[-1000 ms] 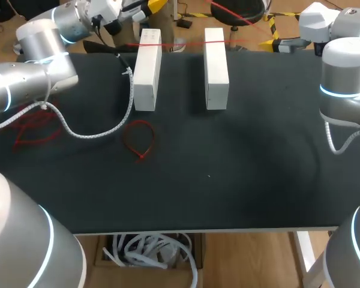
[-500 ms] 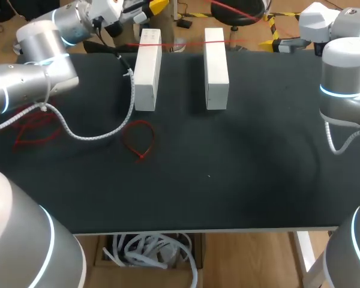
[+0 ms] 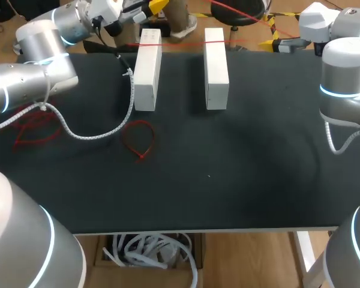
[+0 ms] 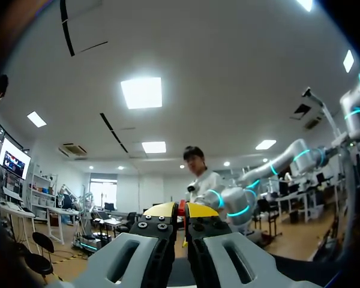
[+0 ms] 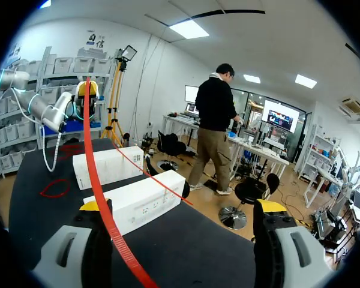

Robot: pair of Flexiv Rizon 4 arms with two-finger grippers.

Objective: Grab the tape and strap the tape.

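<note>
Two white blocks (image 3: pixel 147 69) (image 3: pixel 216 66) lie side by side at the back of the black table (image 3: pixel 228 180). A thin red strap (image 3: pixel 180 43) runs taut across their far ends. My left gripper (image 3: pixel 156 6) is raised behind the left block and shut on one end of another strap; red shows between its yellow tips (image 4: pixel 181 210). In the right wrist view that strap (image 5: pixel 89 144) passes along one finger of my right gripper (image 5: pixel 183 207), which stands wide open, facing both blocks (image 5: pixel 141 201).
A loose red looped tie (image 3: pixel 138 141) lies in front of the left block. More red ties (image 3: pixel 33 129) lie at the table's left edge. My left arm's white cable (image 3: pixel 96 133) sags onto the table beside them.
</note>
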